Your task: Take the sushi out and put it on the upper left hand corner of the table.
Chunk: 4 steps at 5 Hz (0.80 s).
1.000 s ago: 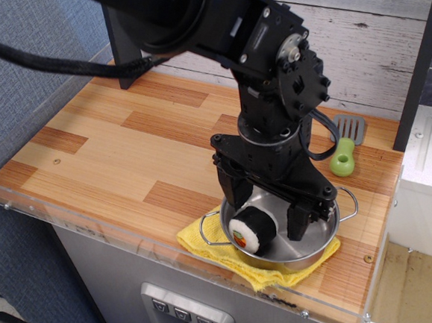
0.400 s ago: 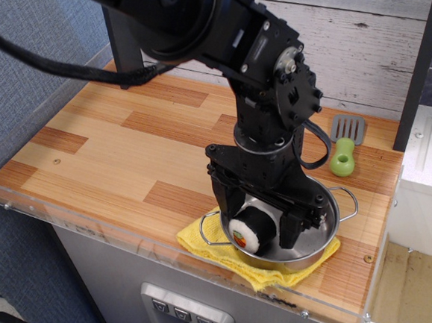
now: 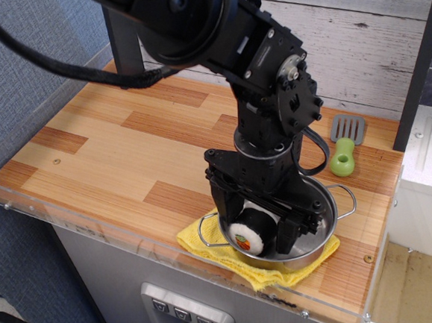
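Right at the near edge of the worktop [image 3: 111,158], a crumpled yellow cloth [image 3: 231,261] pokes out from under a shiny steel pot [image 3: 322,224] with wire loop handles. Inside that pot sits the sushi [image 3: 250,235], lying on its side with the white rice face and its orange and green centre turned toward the camera, the black band wrapping round behind.

And the gripper [image 3: 257,229] is down in the pot, its black fingers spread to either side of the roll, one finger at the roll's left, the other at its right. The fingers look close to the sushi, but whether they are actually pressing on it, I cannot tell from this angle.

Above that, the bulky black arm [image 3: 262,75] rises over the pot, a cable looping off its side.

Further back on the right, a green-handled spatula [image 3: 344,148] lies flat on the planks, grey slotted blade pointing toward the whitewashed plank wall [image 3: 370,29]. The far left corner of the worktop lies well apart from the pot.
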Motion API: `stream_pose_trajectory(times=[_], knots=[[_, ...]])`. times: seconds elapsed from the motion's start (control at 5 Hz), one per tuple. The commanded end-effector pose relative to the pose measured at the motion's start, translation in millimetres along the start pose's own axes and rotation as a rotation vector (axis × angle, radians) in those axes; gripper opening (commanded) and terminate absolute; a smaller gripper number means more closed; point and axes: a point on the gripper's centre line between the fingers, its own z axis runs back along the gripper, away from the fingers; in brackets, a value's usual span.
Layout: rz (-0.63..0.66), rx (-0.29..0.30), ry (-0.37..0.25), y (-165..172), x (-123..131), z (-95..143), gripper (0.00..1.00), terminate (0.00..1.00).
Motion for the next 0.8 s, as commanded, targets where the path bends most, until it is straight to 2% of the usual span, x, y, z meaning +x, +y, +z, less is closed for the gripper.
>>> stream_pose_trajectory(times=[0.0, 0.4, 0.6], knots=[[0.000, 0.006, -0.021, 0.4, 5.2, 7.5, 1.00, 0.00], [-0.012, 0.019, -0.007, -1.3, 7.4, 6.7, 1.00, 0.00], [-0.005, 0.009, -0.027, -5.9, 15.1, 9.2, 1.00, 0.00]])
